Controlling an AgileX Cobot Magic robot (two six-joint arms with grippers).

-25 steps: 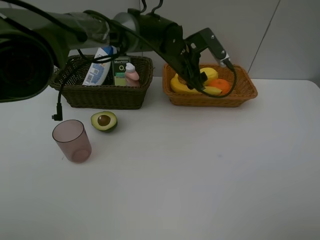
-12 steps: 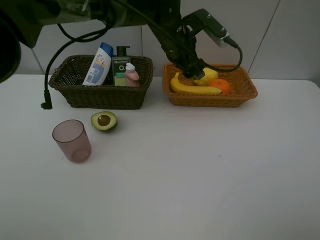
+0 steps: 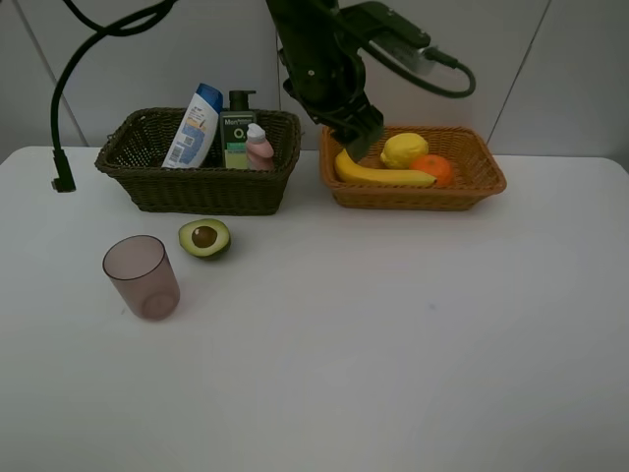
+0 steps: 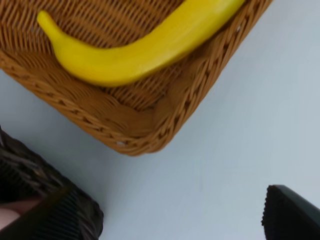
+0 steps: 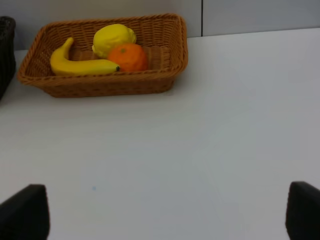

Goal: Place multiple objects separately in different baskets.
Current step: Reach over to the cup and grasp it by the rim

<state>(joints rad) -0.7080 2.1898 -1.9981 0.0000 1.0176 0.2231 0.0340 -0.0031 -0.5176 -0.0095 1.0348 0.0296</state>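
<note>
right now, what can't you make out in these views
Exterior high: banana left end, hidden behind the left arm.
Exterior high: dark green pump bottle label, too small to read.
Right wrist: right gripper, only fingertips show, cut by the frame edge.
Left wrist: left gripper, likewise.

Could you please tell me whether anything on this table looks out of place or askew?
The halved avocado and the upright translucent mauve cup sit loose on the white table, unsorted. In the dark wicker basket the white blue-capped bottle leans askew. Nothing looks spilled.
</note>
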